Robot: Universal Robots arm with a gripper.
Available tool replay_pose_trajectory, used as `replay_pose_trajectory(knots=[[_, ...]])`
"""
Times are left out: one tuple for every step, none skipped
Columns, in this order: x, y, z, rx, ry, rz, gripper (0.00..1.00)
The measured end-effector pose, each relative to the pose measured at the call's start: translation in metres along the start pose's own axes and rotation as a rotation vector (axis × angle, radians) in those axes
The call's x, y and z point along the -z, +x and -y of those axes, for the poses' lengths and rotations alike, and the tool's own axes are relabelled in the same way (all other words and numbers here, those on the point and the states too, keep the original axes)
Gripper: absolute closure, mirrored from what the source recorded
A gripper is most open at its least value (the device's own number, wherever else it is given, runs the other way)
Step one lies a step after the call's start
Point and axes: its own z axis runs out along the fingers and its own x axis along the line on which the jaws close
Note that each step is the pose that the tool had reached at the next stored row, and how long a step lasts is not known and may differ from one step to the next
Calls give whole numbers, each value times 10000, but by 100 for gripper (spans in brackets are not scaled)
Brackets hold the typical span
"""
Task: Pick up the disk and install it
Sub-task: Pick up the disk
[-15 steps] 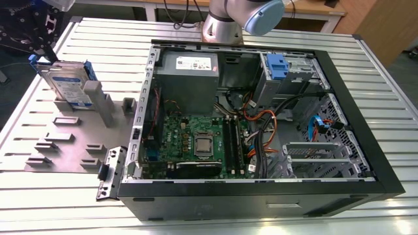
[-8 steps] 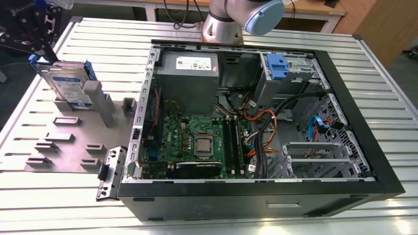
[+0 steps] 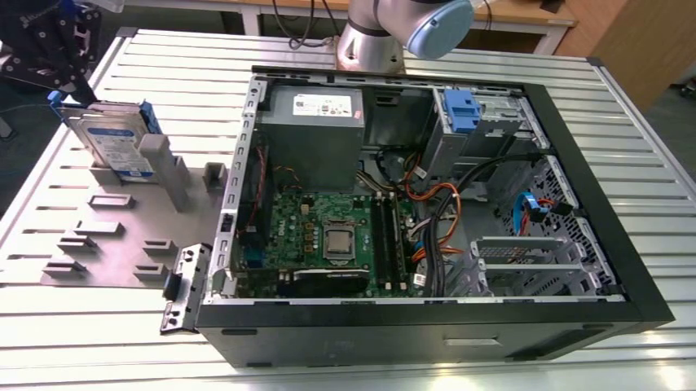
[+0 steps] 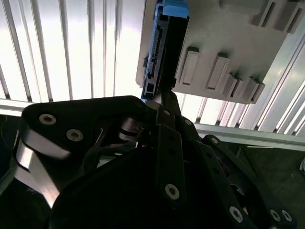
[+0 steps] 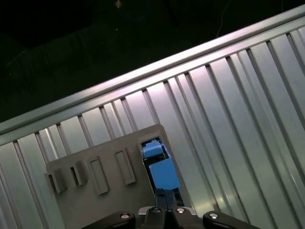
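On the slatted table (image 3: pixel 87 342), the open computer case (image 3: pixel 435 336) waits without the disk (image 3: pixel 112 142), which stands on edge in the grey rack (image 3: pixel 120 236) well apart, not yet lifted, my gripper (image 4: pixel 161 99) at its end in the second wrist view, closed, whether empty or clamped on it I cannot tell.

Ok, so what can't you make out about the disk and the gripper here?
Exterior view: the gripper is cut off by the picture's edge.
Exterior view: the disk has its lower edge hidden in the grey holder.
Second wrist view: the disk is edge-on, its label face turned away.
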Motion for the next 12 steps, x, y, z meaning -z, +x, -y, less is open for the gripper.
replay_pose_trajectory(knots=[[0,0,0,59,-2,-3,89],[1,0,0,119,-3,-6,89],[1,0,0,192,-4,-9,89],[0,0,0,283,-6,-13,89],[0,0,0,402,-8,-18,89],[1,0,0,545,-10,-24,89],[1,0,0,709,-14,-31,89],[0,0,0,880,-16,-39,89],[0,0,0,1041,-19,-45,89],[1,0,0,1204,-22,-53,89],[1,0,0,1368,-25,-60,89],[1,0,0,1532,-28,-67,89]])
